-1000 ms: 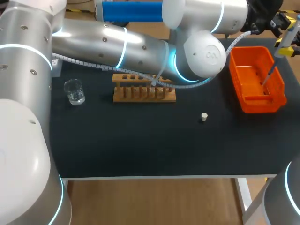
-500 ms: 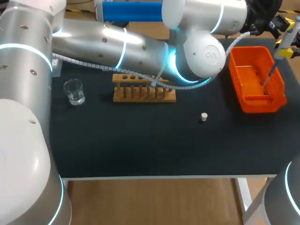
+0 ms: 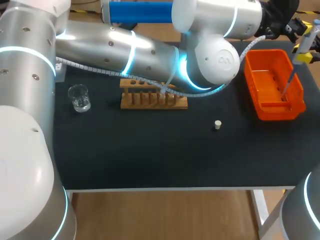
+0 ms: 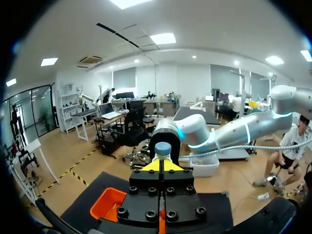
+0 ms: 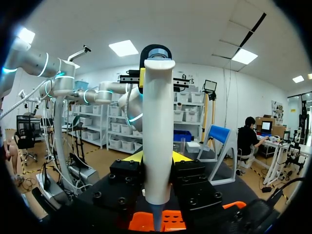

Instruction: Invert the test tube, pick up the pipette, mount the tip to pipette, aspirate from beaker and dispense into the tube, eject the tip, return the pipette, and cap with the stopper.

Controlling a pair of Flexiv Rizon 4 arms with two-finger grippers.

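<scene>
My right gripper [image 5: 157,161] is shut on the white pipette [image 5: 158,131], which it holds upright. In the head view the pipette [image 3: 306,40] stands at the far right, and its thin tip [image 3: 288,82] hangs into the orange bin [image 3: 260,107]. My left arm reaches across the table. Its gripper [image 4: 161,165] is shut, right at the pipette's blue-grey top button [image 4: 163,148]. The wooden tube rack [image 3: 153,100] stands mid-table, partly hidden by the left arm. The glass beaker [image 3: 79,97] is at the left, and the small stopper [image 3: 217,124] lies on the mat.
The black mat [image 3: 150,150] covers the table, with open room in front of the rack and around the stopper. The left arm and its cable [image 3: 150,80] span the back of the table above the rack. The orange bin sits close to the right edge.
The pipette and its tip have moved down slightly over the orange bin, and the left gripper has moved with it. Nothing else has moved.
</scene>
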